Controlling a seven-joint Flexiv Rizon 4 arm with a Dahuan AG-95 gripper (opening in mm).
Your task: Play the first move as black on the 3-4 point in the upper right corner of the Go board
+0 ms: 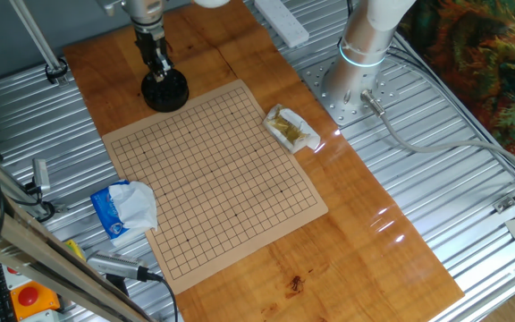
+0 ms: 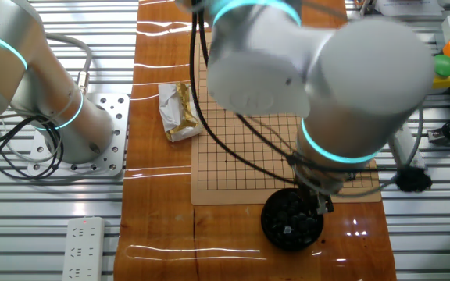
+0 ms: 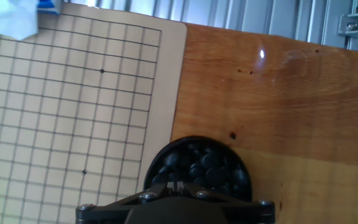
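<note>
On the wooden worktop (image 1: 266, 54) the Go board (image 1: 213, 179) lies flat and bare, no stone on it, so the first move has not been played. Its tan sheet sits square in the middle of the wood, within the arm's (image 2: 319, 78) reach, whose base is bolted to the metal plate beside the planks.

Just off the middle of one edge of the board stands the black bowl (image 1: 165, 90), filled with black stones (image 3: 197, 165); it is kept beside the grid rather than on it, so it covers no line. A crumpled blue-and-white packet (image 1: 125, 207) rests over one board edge and a yellowish wrapper (image 1: 291, 129) just beside the opposite edge; neither covers the corners.

Directly over the bowl hangs the hand (image 1: 158, 64), fingers pointing down into the stones, which suits picking one up as the step in hand. From the hand view only the finger roots show, close together over the pile; whether they are closed on a stone I cannot tell.

The 3-4 point (image 1: 228, 113) I judge to lie near the board corner toward the wrapper and far from the packet, unoccupied; which corner counts as upper right is my reading, not certain.
</note>
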